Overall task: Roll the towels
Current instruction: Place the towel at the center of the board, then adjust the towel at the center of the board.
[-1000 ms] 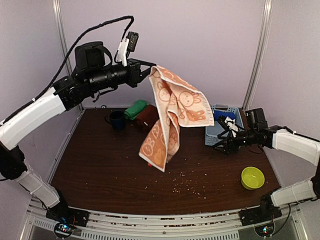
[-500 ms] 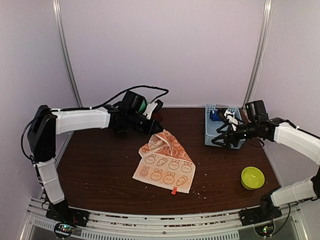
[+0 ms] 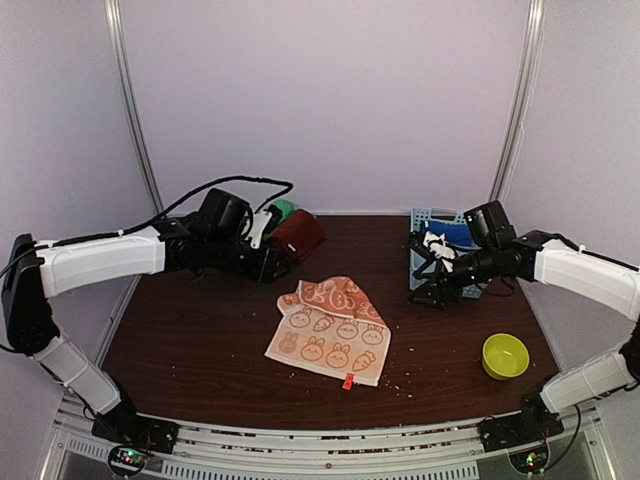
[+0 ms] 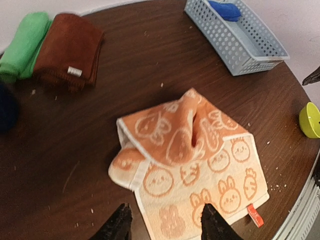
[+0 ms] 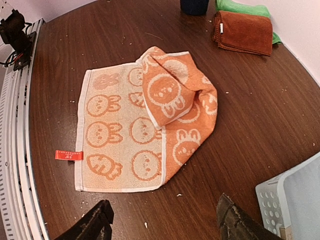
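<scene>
Now the orange bunny towel [image 3: 330, 325] lies loose near the middle of the surface [image 3: 200, 340], its 12 o'clock edge flopped over in a rumpled fold, the rest flat. The left tool [image 4: 165, 226] hangs at the towel's 10 o'clock, fingers spread, gripping nothing. The right tool [image 5: 165, 222] sits at 3 o'clock beside the basket [image 4: 235, 50], also wide and empty. The maroon towel [image 3: 297, 235] and green towel [image 3: 284, 209] rest folded at 11 o'clock; a blue towel [image 4: 225, 10] lies in the basket.

The orange bunny towel [image 5: 145, 125] lies half-folded at centre, a maroon towel [image 5: 245, 31] at one o'clock, a pale basket [image 5: 295, 200] at four.
</scene>
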